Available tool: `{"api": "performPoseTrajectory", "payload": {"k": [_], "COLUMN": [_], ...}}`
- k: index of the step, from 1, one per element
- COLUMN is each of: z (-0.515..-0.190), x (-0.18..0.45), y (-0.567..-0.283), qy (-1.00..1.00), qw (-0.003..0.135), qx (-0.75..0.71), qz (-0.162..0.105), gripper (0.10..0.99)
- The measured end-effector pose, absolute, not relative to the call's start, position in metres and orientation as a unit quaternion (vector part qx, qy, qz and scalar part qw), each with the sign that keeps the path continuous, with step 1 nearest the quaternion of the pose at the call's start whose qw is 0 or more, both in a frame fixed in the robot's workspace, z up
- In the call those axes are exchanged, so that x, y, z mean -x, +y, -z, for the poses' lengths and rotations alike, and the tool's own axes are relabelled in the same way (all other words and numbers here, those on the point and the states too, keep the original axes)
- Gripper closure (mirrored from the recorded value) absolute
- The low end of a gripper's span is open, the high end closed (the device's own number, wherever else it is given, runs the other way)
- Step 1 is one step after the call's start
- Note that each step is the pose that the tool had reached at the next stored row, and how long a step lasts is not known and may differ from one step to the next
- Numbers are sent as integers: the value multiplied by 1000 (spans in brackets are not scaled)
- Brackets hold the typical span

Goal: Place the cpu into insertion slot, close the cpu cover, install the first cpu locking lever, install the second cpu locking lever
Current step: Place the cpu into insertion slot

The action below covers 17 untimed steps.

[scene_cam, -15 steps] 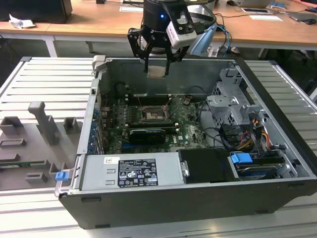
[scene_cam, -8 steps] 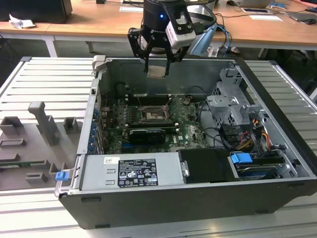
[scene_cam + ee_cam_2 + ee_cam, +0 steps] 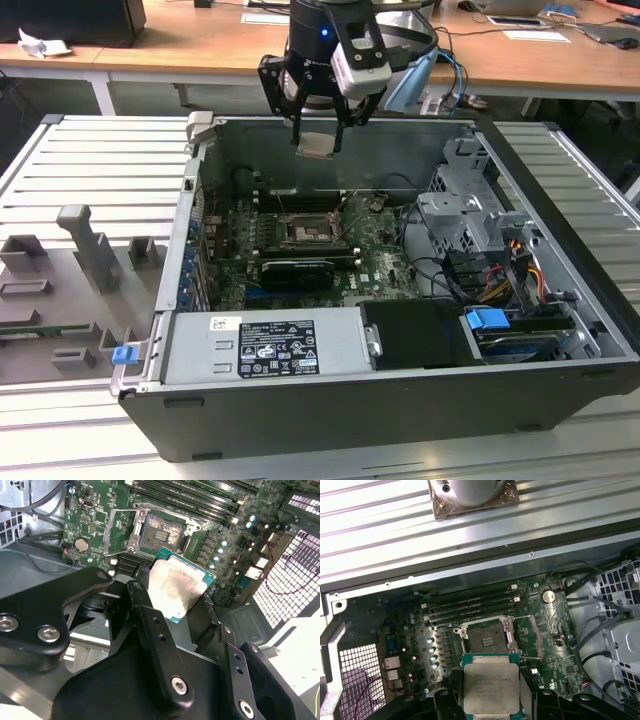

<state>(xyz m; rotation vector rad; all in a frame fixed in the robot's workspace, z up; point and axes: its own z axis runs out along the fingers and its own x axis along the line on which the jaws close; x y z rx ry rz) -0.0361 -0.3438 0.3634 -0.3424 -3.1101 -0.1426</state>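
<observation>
The gripper (image 3: 320, 138) is hanging over the open computer case (image 3: 400, 400). Its jaws are closed in on the cpu (image 3: 319, 146), pinching the chip by two opposite edges. The cpu is being held in the air, well above the motherboard (image 3: 380, 265) and its bare insertion slot (image 3: 162, 532). The cpu cover (image 3: 135, 537) is standing open along one side of the slot.

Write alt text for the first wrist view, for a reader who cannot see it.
The gripper holds the cpu by its edges, metal top showing, above an open computer case. Past it on the green motherboard lies the empty socket, with the cpu cover swung open beside it.
</observation>
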Motion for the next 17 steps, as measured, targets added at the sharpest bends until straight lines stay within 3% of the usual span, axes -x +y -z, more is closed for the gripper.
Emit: {"api": "performPoseTrajectory", "payload": {"k": [17], "z": [-363], "x": [36], "y": [-344], "qy": [-986], "qw": [2], "qx": [162], "qz": [46], "gripper": [545]}}
